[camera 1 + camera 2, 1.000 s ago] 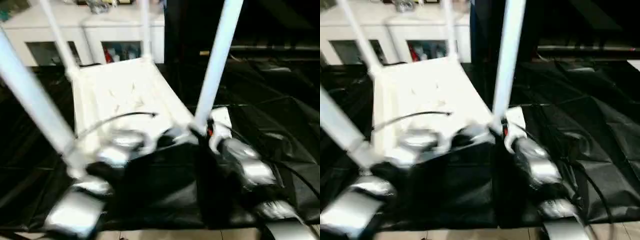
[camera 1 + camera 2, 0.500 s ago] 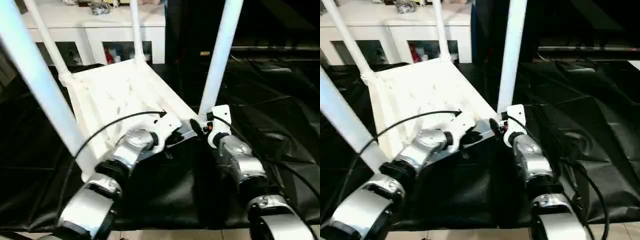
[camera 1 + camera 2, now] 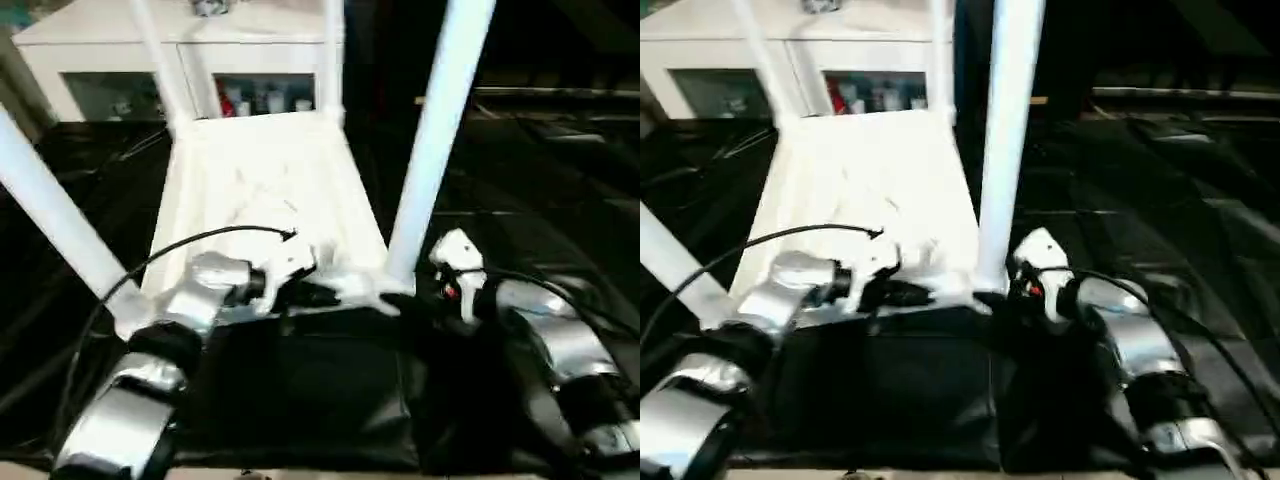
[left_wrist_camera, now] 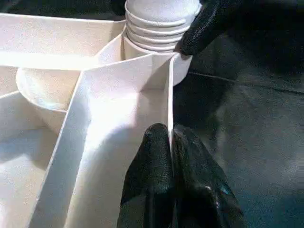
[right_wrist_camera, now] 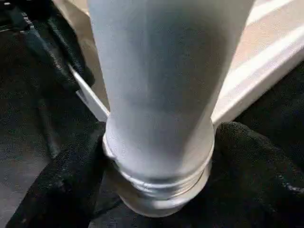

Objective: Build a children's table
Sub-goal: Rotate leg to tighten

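Note:
The children's table lies upside down on the black cover, its white underside (image 3: 260,190) facing up with legs rising from the corner sockets. My left gripper (image 4: 171,142) is shut on the thin raised rim (image 4: 169,95) next to the near right corner. The near right leg (image 3: 430,150) stands in that socket, its ribbed base (image 4: 156,23) showing. My right gripper (image 5: 159,156) is open around this leg's base, one black finger (image 5: 61,185) on each side of the collar. Three other legs stand at the near left (image 3: 60,220), far left (image 3: 160,60) and far right (image 3: 333,60).
A white cabinet (image 3: 90,50) with glass doors stands behind the work table. Crumpled black cover (image 3: 540,180) spreads to the right of the tabletop. A black cable (image 3: 200,240) arcs over my left forearm.
The whole picture has shifted, so the camera has moved. My left gripper stays shut on the rim. My right gripper's fingers have spread a little at the leg's base.

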Controlling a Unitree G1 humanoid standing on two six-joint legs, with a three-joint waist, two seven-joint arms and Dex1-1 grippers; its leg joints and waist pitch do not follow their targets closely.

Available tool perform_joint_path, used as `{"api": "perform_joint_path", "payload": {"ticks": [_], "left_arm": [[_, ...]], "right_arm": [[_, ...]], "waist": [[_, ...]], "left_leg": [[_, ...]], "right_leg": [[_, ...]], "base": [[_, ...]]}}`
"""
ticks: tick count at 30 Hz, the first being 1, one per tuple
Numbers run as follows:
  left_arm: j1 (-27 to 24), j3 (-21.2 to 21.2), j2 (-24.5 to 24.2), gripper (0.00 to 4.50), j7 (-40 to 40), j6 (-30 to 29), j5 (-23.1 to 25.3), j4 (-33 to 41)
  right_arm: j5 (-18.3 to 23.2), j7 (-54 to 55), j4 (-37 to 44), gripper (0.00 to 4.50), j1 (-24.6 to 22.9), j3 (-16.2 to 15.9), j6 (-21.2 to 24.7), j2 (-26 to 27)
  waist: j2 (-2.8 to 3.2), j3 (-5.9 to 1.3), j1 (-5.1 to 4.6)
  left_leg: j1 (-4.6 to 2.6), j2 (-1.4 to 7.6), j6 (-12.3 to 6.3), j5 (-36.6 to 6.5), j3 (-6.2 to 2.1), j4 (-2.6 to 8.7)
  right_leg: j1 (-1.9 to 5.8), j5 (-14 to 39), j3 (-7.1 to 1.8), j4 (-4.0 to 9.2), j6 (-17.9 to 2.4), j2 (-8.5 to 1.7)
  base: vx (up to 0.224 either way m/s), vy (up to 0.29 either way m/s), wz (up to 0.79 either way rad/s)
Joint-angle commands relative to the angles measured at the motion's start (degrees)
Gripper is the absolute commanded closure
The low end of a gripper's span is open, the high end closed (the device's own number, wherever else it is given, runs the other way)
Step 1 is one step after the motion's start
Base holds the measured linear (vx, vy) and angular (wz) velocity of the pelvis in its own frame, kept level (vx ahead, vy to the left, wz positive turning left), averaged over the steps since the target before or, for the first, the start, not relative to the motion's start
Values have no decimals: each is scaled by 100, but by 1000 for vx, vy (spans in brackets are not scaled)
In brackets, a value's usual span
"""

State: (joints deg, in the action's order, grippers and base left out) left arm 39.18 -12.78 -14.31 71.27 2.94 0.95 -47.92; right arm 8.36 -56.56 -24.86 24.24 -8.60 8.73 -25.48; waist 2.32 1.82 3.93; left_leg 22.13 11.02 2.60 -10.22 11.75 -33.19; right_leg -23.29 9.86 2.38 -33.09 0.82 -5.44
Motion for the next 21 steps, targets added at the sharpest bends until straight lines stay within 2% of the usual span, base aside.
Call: {"api": "perform_joint_path", "payload": {"ticks": [1, 7, 8, 13, 21], "left_arm": [[-110, 78, 137, 450, 449, 66, -477, 146], [-151, 89, 158, 450, 456, 36, -416, 183], [-156, 89, 156, 450, 457, 19, -416, 202], [-185, 76, 139, 450, 467, -51, -420, 279], [-208, 64, 185, 450, 329, -51, -344, 251]], "right_arm": [[13, 14, 117, 73, -27, 26, 121, -77], [74, -54, 51, 86, 23, 11, 194, 79], [73, -56, 43, 109, 25, 6, 188, 84], [111, -103, 57, 140, 19, 3, 229, 73], [4, 118, -103, 170, -44, 35, 137, 127]], "waist": [[-128, -330, 18], [-135, -317, 34], [-140, -318, 32], [-138, -328, 35], [-143, -327, 31]], "left_leg": [[-110, 229, -682, -848, -58, 323], [-116, 226, -561, -972, -66, 341], [-112, 229, -547, -970, -68, 341], [-112, 223, -564, -870, -67, 331], [-114, 218, -576, -882, -64, 321]], "right_leg": [[254, 565, -131, 251, -1634, -256], [259, 939, -135, 283, -1519, -264], [261, 926, -135, 278, -1510, -261], [264, 764, -135, 257, -1525, -254], [258, 827, -136, 262, -1521, -256]], "base": [[0, 0, 0], [0, 0, 0], [0, 0, 0], [0, 0, 0], [0, 0, 0]]}}
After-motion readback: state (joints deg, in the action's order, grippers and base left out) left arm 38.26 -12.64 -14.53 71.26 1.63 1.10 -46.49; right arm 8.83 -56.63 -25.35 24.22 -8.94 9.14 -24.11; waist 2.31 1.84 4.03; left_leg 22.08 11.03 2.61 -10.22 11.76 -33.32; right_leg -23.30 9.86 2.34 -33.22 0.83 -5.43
